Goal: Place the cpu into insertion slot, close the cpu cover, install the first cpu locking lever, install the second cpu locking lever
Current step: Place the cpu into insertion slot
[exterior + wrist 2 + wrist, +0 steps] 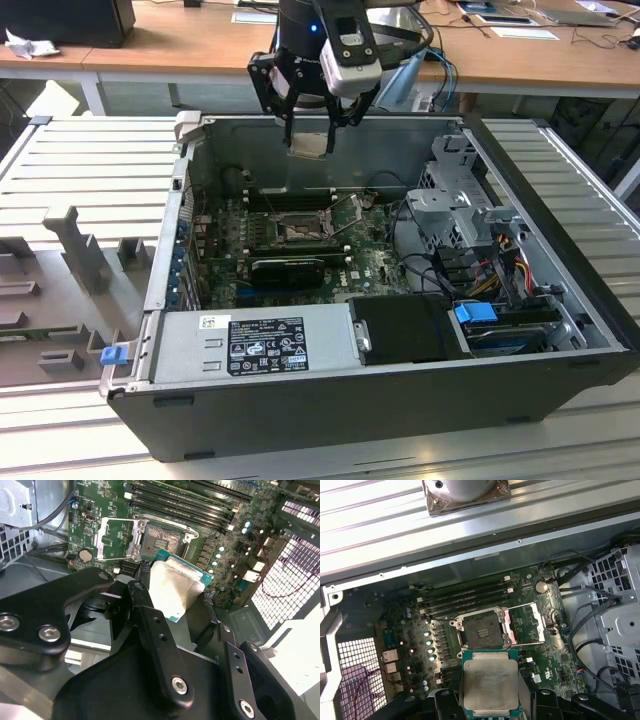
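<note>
**One cpu clamped above the open socket**

One cpu (pixel 490 684), a pale square chip on a green carrier, is gripped by two opposite edges in the single gripper (pixel 309 141), whose fingers are closed onto it. In the exterior view it hangs flat, well above the motherboard (pixel 542 655) and near the far wall of the open computer case (pixel 300 425). One insertion slot (pixel 481 630) lies bare on the board, and one cpu cover (pixel 526 624) is swung open just beside it. A bank of memory slots (pixel 465 599) runs along the socket's other side. The case lies on its side on a grey ribbed table (pixel 90 150), with a wooden desk (pixel 180 45) behind. One power supply (pixel 255 345) and one drive cage (pixel 455 200) border the board. Open space separates chip and socket.
</note>
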`<state>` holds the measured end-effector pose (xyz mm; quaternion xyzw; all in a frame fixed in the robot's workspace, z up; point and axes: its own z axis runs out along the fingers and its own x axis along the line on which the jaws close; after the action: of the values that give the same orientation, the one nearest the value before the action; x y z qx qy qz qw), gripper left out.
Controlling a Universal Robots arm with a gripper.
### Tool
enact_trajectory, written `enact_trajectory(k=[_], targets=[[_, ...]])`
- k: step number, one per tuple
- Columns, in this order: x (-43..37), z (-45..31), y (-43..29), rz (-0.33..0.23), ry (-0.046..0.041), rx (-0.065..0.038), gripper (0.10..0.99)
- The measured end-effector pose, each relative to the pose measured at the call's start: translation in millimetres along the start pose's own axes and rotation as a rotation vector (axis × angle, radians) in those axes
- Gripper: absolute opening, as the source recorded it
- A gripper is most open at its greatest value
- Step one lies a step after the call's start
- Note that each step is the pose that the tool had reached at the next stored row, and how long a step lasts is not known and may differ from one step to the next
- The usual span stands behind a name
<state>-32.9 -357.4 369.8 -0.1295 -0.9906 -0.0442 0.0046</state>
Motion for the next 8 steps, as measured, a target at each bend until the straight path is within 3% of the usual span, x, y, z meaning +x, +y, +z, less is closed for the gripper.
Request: enact_trajectory(k=[8], targets=[[0.0,0.5,0.0,0.083,-0.0072,-0.002,0.529]])
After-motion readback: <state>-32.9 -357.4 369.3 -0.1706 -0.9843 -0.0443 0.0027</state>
